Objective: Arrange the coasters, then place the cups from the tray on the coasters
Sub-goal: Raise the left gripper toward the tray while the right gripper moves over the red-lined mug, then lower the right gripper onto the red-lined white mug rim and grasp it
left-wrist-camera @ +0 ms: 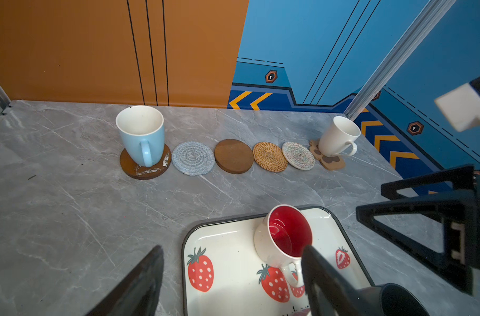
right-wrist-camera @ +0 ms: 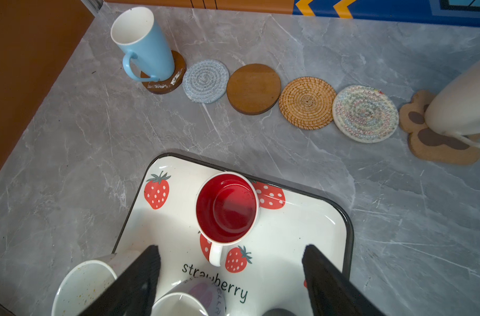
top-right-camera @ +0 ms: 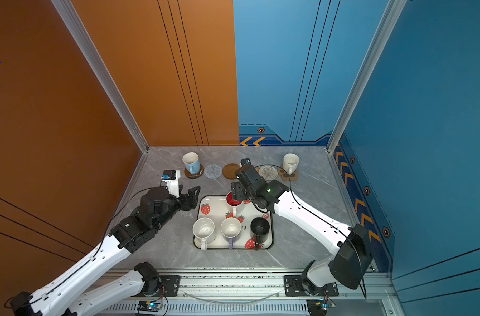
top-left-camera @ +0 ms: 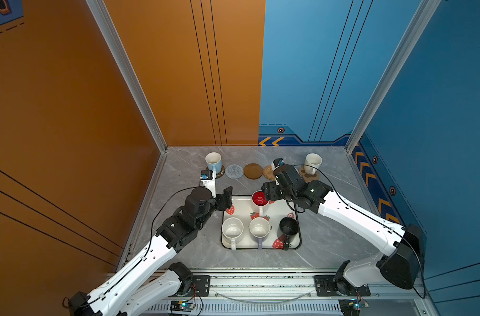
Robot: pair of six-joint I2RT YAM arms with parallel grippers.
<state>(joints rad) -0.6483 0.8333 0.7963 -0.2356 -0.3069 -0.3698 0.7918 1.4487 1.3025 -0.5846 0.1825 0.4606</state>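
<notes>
Six coasters lie in a row at the back. The light blue cup (top-left-camera: 213, 161) stands on a brown disc (left-wrist-camera: 144, 171) at the left end, and the cream white cup (top-left-camera: 312, 163) on the paw-print coaster (right-wrist-camera: 441, 147) at the right end. The four coasters between them, from grey woven round (left-wrist-camera: 192, 158) to pale woven round (right-wrist-camera: 365, 113), are bare. The strawberry tray (top-left-camera: 240, 212) holds the red-inside cup (top-left-camera: 259, 199), speckled white cup (top-left-camera: 232, 229), lavender cup (top-left-camera: 259, 228) and black cup (top-left-camera: 288, 227). My left gripper (left-wrist-camera: 233, 273) hangs open over the tray's far left corner. My right gripper (right-wrist-camera: 230, 273) hangs open, empty, high above the tray's back edge.
The grey marble table (top-left-camera: 184, 240) is walled in by an orange panel on the left and blue panels at the back and right. Both arms reach in from the front rail (top-left-camera: 260, 281). The right arm hides part of the coaster row in a top view.
</notes>
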